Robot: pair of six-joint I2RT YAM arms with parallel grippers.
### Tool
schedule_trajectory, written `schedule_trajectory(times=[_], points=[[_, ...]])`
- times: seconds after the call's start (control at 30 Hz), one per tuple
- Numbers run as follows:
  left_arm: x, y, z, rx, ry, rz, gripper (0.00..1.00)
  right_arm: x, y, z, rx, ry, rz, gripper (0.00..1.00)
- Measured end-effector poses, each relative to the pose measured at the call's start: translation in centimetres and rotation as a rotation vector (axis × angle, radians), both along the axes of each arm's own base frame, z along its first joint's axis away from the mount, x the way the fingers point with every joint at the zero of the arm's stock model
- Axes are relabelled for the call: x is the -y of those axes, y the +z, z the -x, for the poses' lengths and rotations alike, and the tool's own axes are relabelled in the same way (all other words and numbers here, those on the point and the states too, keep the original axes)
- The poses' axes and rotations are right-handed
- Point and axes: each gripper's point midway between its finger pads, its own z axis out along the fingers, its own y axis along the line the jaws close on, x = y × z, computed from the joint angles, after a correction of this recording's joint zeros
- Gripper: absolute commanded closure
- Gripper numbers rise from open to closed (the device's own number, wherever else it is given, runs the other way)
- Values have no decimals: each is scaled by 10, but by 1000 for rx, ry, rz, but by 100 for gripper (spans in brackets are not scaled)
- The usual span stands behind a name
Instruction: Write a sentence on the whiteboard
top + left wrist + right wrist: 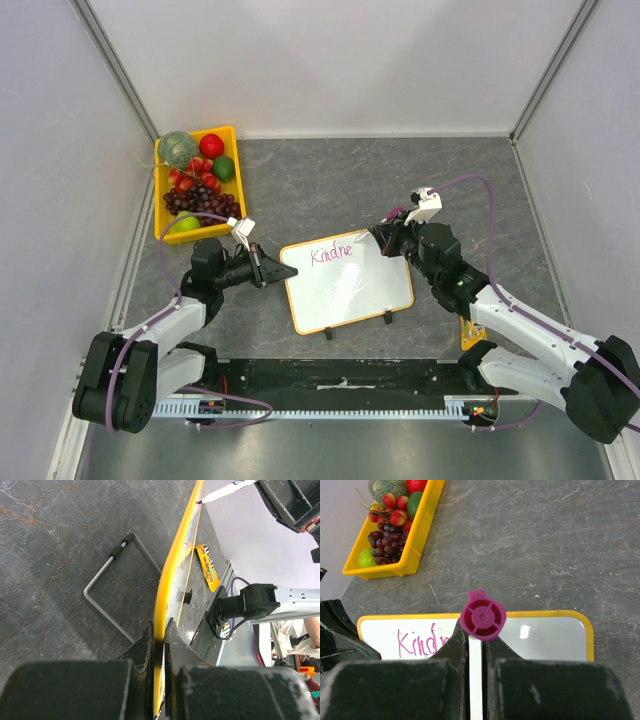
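Left gripper (159, 635) is pinching the orange-framed whiteboard (350, 295) steady; right gripper (476, 645), clamping a magenta-capped marker (482, 615), is writing the pink sentence (331, 252), "Kindne" so far. I'd say "ss" is coming next.

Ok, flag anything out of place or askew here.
The whiteboard sits askew, turned off square, its left edge pinched by the jaws of the left gripper. A yellow snack packet lies loose near the right arm, unrelated to the writing.

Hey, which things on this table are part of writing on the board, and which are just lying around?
In use: whiteboard, pink marker, half-written word, left gripper clamping the board, right gripper holding the marker.
Lying about: yellow fruit tray, snack packet.
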Motion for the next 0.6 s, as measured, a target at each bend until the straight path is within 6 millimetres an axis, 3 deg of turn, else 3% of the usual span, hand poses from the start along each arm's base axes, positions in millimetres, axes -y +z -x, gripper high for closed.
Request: schedule_trajectory(times=[0.6], points=[[0,0,0,-3,1,-1,98,-7,-3,1,-4,30,-6,100]])
